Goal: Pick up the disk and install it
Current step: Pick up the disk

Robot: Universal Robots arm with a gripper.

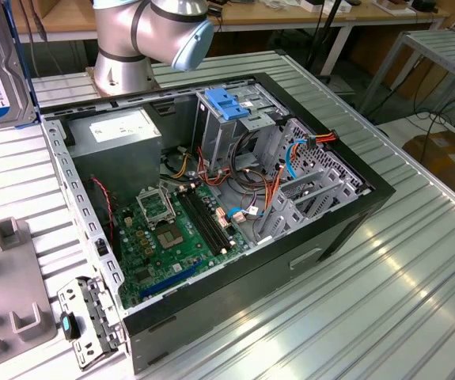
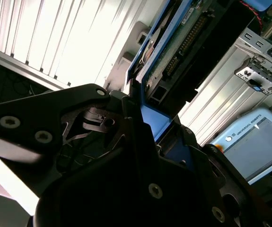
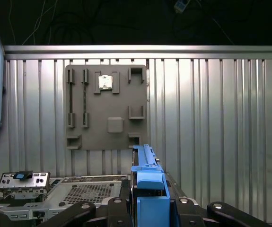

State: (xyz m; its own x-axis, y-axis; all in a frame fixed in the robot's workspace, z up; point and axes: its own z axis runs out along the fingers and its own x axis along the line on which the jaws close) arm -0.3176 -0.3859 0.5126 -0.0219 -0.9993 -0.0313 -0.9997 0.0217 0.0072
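The fingers (image 3: 124, 209) clamp the disk's (image 3: 148, 187) blue edges, high above the table (image 3: 221, 118).

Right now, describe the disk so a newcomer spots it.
Find the open computer case on the ribbed table, then look to the exterior view's upper left edge. The disk is there, upright: a flat slab, white label with blue band, unlike the grey power-supply box inside the case.

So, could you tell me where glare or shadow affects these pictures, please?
In the exterior view, glare streaks the table; in the second wrist view it blows out white, and the end effector gripping the disk is shadowed; the first wrist view is evenly lit.
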